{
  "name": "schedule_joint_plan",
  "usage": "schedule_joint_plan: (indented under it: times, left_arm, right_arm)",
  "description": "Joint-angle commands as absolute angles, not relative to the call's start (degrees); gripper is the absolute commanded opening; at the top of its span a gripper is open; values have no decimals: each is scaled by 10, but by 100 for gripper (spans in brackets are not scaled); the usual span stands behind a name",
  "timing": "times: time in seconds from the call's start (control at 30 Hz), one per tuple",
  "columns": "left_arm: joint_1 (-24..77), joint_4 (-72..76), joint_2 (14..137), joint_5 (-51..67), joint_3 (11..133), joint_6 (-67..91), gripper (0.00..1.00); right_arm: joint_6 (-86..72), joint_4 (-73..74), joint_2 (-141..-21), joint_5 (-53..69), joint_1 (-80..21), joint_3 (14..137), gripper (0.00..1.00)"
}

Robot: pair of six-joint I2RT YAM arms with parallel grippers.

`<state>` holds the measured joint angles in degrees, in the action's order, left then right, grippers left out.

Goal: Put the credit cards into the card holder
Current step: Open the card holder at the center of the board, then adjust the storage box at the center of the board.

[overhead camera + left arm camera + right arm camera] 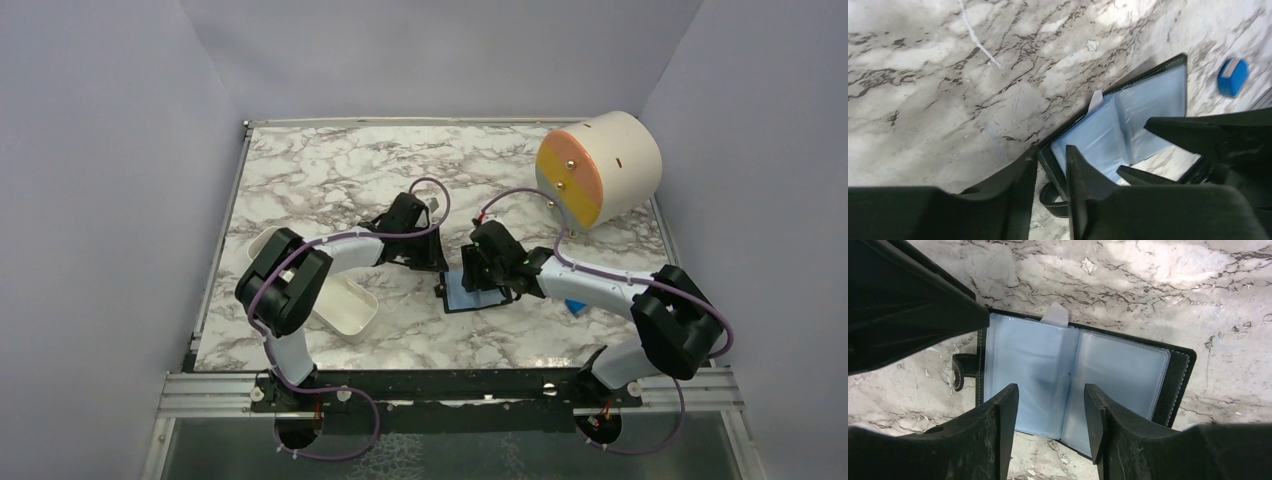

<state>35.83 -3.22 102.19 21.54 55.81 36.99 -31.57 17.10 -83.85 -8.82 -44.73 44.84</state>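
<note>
The card holder (1118, 370) lies spread open on the marble, its light blue sleeves facing up and its strap tab at the left end. A small white slip (1055, 315) pokes out of a sleeve's far edge. No credit cards show in any view. My left gripper (1051, 150) straddles the holder's black stitched edge (1053, 165); its jaws are slightly apart and marble shows beside the edge. My right gripper (1050, 387) hangs open just above the sleeves, near the centre fold, with nothing between its fingers. From above, both grippers meet over the holder (465, 298).
A white oblong tray (345, 305) sits under the left arm's elbow. A small bright blue block (1232, 76) lies to the right of the holder. A large cream cylinder with an orange and yellow face (598, 167) rests at the back right corner.
</note>
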Motion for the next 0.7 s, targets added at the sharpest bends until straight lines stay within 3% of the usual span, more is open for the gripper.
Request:
schedule_joint_plan:
  times: [0.0, 0.23, 0.27, 0.3, 0.67]
  left_arm:
    - [336, -35, 981, 207, 570, 370, 38]
    - [254, -151, 906, 148, 618, 312, 72]
    - [241, -169, 896, 131, 627, 302, 94]
    - [230, -188, 886, 114, 634, 290, 99]
    - [158, -360, 818, -16, 732, 69, 99]
  right_arm:
    - [-311, 151, -851, -74, -451, 449, 51]
    - [-331, 179, -870, -103, -451, 458, 50]
    - [-331, 179, -872, -105, -451, 457, 50]
    - [-332, 179, -871, -105, -451, 455, 50]
    - [-321, 121, -848, -89, -451, 402, 49]
